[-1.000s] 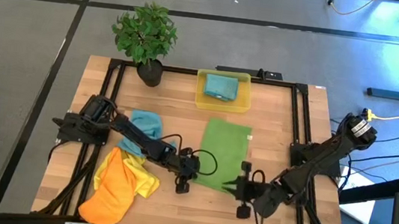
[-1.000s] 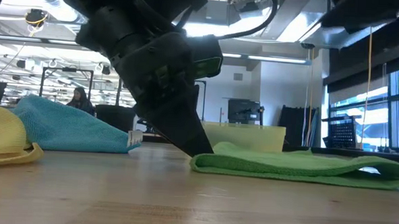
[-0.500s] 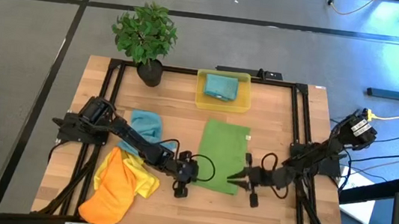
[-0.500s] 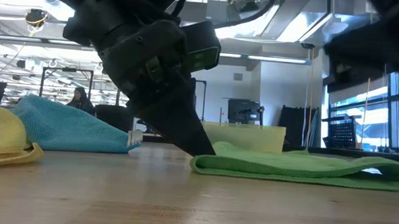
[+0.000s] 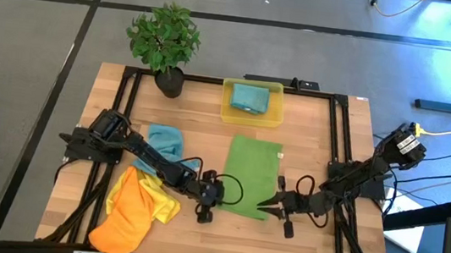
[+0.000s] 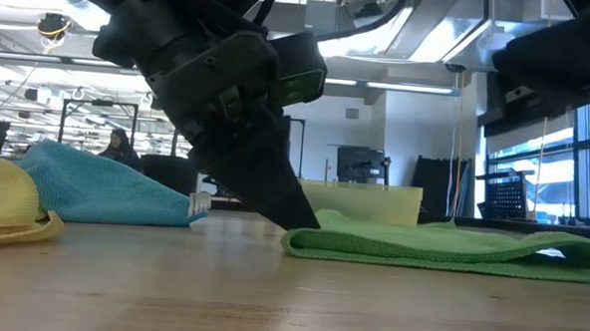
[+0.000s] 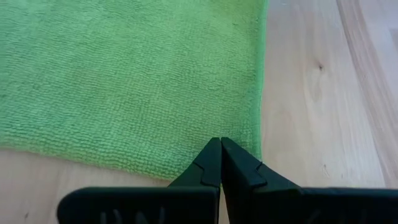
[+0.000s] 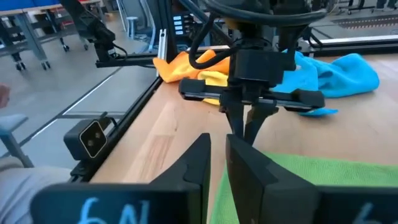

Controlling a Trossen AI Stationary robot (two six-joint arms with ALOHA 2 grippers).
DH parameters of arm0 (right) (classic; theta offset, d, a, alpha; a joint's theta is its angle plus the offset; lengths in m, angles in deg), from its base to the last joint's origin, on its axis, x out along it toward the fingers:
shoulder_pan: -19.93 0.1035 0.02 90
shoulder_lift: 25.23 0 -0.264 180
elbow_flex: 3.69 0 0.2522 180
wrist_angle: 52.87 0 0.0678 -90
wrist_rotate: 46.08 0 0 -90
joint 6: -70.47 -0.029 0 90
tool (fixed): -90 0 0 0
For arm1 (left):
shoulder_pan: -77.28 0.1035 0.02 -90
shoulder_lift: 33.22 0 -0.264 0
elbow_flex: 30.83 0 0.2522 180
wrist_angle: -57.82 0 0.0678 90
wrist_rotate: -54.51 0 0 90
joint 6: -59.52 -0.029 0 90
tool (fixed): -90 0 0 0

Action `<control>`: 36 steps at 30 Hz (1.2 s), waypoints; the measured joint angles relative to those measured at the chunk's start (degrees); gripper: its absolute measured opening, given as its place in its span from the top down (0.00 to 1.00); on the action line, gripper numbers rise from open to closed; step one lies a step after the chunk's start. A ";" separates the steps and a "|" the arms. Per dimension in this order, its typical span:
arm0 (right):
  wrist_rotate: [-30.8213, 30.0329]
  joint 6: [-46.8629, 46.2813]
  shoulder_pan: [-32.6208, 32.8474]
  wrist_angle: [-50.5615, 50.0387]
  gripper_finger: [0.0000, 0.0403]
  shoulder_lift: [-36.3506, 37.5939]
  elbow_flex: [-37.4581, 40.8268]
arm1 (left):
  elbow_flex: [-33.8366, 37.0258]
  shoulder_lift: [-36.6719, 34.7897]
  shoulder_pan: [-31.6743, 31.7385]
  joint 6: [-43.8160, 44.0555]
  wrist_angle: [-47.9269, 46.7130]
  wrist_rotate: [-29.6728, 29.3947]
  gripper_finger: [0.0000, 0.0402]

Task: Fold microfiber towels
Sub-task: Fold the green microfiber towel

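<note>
Green towel (image 5: pixel 252 175), folded to a flat rectangle of two layers, at the table's (image 5: pixel 314 247) centre. Left gripper (image 5: pixel 220 192), jaws clenched on nothing, touches its near-left corner; right gripper (image 5: pixel 262 205), jaws a narrow gap apart, hovers well above its right edge, holding nothing. Yellow bin (image 5: pixel 251 101) holds a folded teal towel (image 5: pixel 248 98). Loose teal towel (image 5: pixel 165 141) and orange-yellow towels (image 5: pixel 132 210) lie left.

Bare wood is lying open along table (image 5: pixel 230 238) front edge. Green towel (image 5: pixel 252 176) is filling centre; orange/yellow heap (image 5: pixel 133 208) is blocking front-left; bin (image 5: pixel 251 101) & plant (image 5: pixel 164 41) are crowding the back.
</note>
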 joint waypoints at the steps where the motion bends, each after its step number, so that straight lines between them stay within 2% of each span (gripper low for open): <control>1: 0.00 -0.03 0.01 -0.18 0.87 0.00 0.00 | 0.00 0.00 0.00 0.45 0.00 -0.17 1.00; 5: 0.00 -0.61 -0.01 -0.55 0.87 0.00 0.00 | 0.00 0.00 -0.47 1.11 0.02 -0.75 1.00; 10: 0.00 0.39 -0.05 -1.28 0.87 -0.02 0.00 | 0.00 0.00 -0.90 1.90 0.04 -5.78 1.00; 21: -0.07 2.05 -0.78 -2.12 0.87 -0.04 0.00 | 0.00 0.02 -2.01 1.24 0.71 -6.02 0.99; 36: -0.09 0.52 -1.63 -2.27 0.87 -0.04 0.00 | 0.00 0.04 -2.63 -0.98 5.01 -6.22 0.71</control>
